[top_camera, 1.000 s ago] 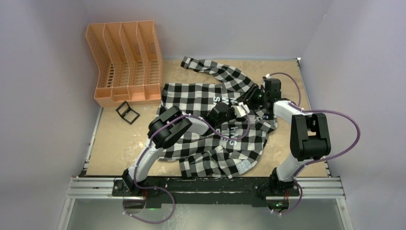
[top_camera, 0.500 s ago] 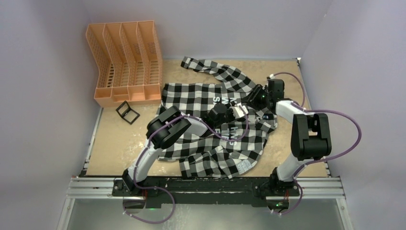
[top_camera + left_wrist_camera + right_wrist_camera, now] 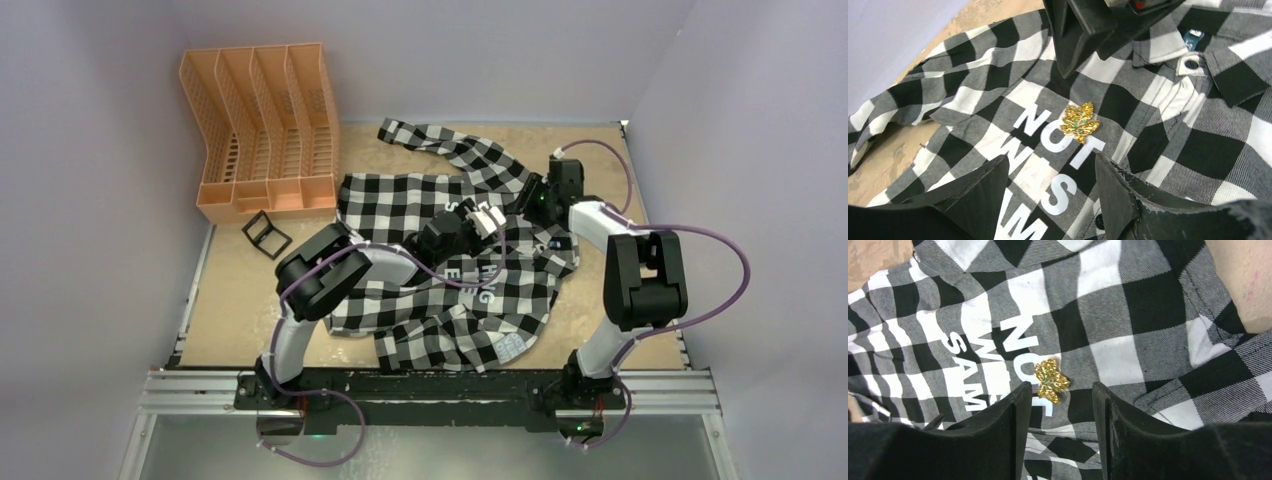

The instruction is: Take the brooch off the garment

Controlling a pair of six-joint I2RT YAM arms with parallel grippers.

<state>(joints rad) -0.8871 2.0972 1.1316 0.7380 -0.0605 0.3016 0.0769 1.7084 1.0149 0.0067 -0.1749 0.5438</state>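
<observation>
The garment (image 3: 400,205), a black-and-white check shirt with white lettering, lies spread over the middle of the table. The brooch (image 3: 1079,122), a small gold leaf-like pin, sits on the white letters near the collar. My left gripper (image 3: 1052,157) is open, its tips just short of the brooch with only cloth between them. My right gripper (image 3: 1060,386) is also open, and the brooch (image 3: 1051,380) lies just past its tips, closer to the left finger. In the top view the two grippers (image 3: 480,217) (image 3: 528,200) face each other over the shirt's chest. The right fingers (image 3: 1083,35) show at the top of the left wrist view.
An orange file organiser (image 3: 265,130) stands at the back left. A small black frame stand (image 3: 266,234) lies on the bare table beside the shirt's left edge. Walls close in the table on three sides. One sleeve (image 3: 440,142) trails toward the back wall.
My left gripper has gone from shut to open and drawn back to the left and away from me. The right gripper has opened a little and shifted slightly toward the back.
</observation>
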